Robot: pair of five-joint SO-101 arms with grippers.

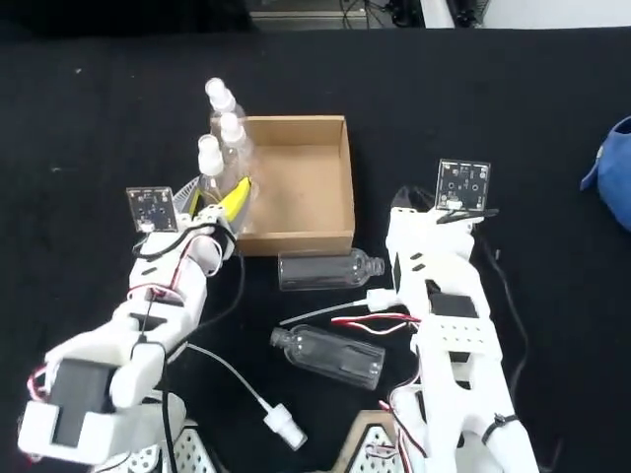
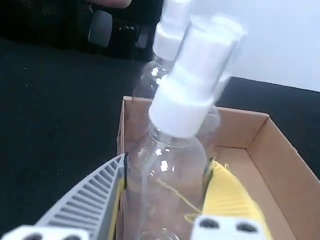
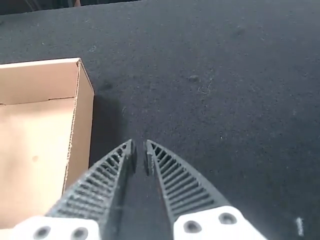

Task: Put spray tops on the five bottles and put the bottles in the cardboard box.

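The open cardboard box (image 1: pixel 314 130) sits mid-table. At its left wall stand three clear bottles with white spray tops (image 1: pixel 219 96) (image 1: pixel 232 128) (image 1: pixel 209 153). My left gripper (image 1: pixel 223 202) is shut on the nearest of them; in the left wrist view that bottle (image 2: pixel 165 185) stands upright between the jaws, its top (image 2: pixel 192 95) above the box's wall (image 2: pixel 250 125). Two topless bottles (image 1: pixel 330 269) (image 1: pixel 328 355) lie in front of the box. Two loose spray tops (image 1: pixel 380 301) (image 1: pixel 281 426) lie near them with their tubes. My right gripper (image 3: pixel 139 147) is shut and holds nothing, right of the box.
A blue object (image 1: pixel 613 182) lies at the table's right edge. Black cloth covers the table. Both arm bases stand at the near edge, with wires trailing between the lying bottles.
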